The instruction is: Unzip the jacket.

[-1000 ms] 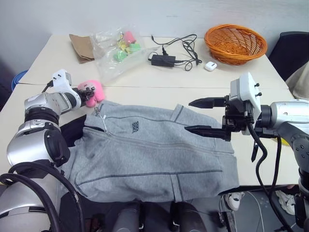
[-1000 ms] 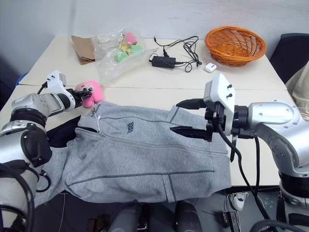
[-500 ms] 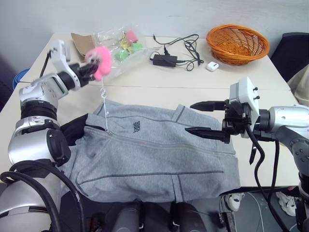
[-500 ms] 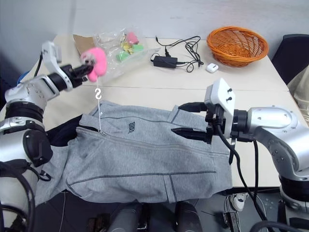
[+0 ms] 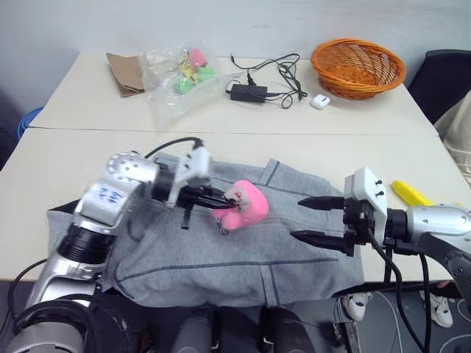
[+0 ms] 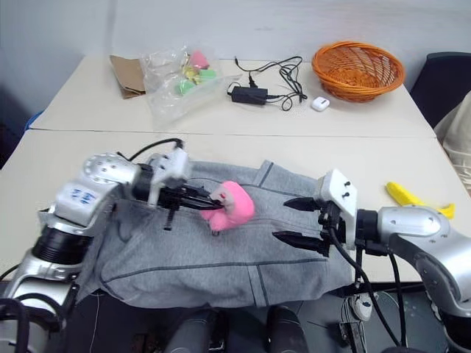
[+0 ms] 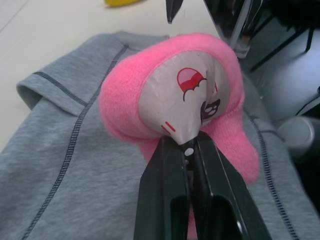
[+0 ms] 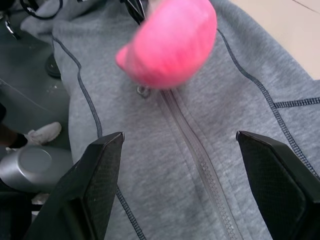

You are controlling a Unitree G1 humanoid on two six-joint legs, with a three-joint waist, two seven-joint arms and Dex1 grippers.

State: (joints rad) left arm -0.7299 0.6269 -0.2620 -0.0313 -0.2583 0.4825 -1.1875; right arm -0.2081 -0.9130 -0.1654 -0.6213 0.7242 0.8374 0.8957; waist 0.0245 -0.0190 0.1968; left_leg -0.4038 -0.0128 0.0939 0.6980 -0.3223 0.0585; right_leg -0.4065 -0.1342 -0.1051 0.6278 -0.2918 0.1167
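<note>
The jacket (image 5: 243,243) lies in the middle of the frame, and the unzipping looks part done. The left gripper (image 5: 223,200) is pinched tight on the pink fluffy zip charm (image 5: 245,207); I think it should pull toward the hem on the right. The right gripper (image 5: 313,219) waits wide open, holding nothing.

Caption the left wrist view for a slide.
Left gripper shut on a pink plush charm above the light grey fleece jacket.

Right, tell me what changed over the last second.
The left gripper, shut on the pink plush pull, swung from the collar end, up over the table, then across the jacket to its middle, dragging the pull along the zipper. The right gripper dropped lower, jaws open, above the jacket's right part. The jacket, basket, bag and charger stayed where they were.
</note>
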